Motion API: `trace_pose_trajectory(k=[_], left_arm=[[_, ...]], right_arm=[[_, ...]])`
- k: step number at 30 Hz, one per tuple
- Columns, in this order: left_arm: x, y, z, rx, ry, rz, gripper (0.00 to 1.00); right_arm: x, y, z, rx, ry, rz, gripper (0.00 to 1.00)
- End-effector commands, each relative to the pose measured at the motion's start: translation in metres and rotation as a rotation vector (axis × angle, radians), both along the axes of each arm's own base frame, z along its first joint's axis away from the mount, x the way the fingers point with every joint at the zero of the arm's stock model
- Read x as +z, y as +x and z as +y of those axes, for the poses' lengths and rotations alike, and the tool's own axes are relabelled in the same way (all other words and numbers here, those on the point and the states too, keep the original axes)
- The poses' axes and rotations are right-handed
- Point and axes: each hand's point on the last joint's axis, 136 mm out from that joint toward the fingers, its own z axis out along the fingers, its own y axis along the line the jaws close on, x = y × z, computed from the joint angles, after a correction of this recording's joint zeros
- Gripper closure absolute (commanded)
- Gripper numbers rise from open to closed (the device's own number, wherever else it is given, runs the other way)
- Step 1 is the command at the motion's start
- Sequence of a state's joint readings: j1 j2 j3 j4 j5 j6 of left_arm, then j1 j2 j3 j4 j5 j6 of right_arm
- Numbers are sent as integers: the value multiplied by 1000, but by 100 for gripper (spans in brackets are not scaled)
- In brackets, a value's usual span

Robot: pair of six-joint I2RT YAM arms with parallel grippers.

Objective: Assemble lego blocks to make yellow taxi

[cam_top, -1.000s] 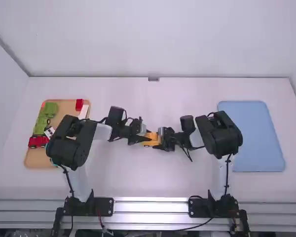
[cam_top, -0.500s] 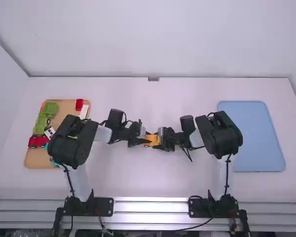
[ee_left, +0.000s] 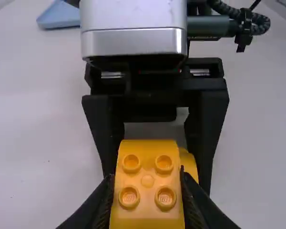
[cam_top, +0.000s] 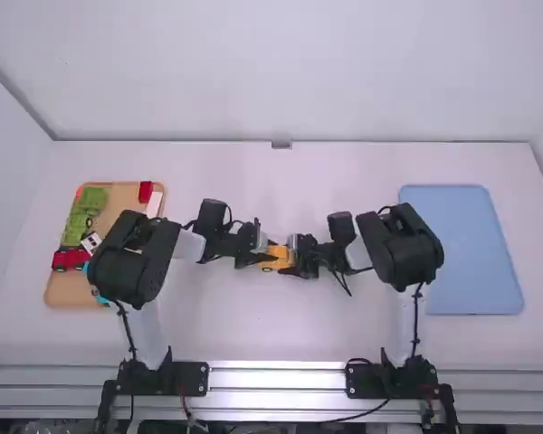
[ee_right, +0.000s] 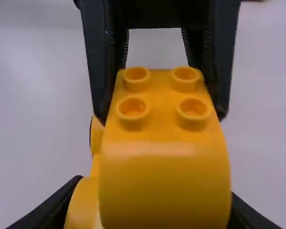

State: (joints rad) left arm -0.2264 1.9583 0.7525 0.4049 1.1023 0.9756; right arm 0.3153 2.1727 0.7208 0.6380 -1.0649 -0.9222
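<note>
Both the left gripper and right gripper clench the yellow blocks. Uneven pressure could twist them apart.

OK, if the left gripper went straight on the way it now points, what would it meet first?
Beyond the yellow blocks it grips, likely the right gripper, facing it at their other end; how close, I can't tell.
</note>
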Motion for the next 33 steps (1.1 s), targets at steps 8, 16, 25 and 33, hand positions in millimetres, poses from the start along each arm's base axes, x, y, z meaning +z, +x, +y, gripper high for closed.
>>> trace_pose_trajectory(k=[8, 16, 25, 33], left_arm=[[-17, -11, -1, 2, 4, 95, 85], [-16, -1, 3, 42, 52, 96, 84], [-13, 6, 4, 53, 68, 121, 85], [-12, -7, 0, 7, 48, 158, 85]], right_arm=[[-6, 4, -2, -15, -19, 10, 57], [-6, 5, -3, -19, -20, 9, 57], [-9, 10, -9, -46, -33, 9, 57], [-6, 10, -8, -36, -18, 4, 57]])
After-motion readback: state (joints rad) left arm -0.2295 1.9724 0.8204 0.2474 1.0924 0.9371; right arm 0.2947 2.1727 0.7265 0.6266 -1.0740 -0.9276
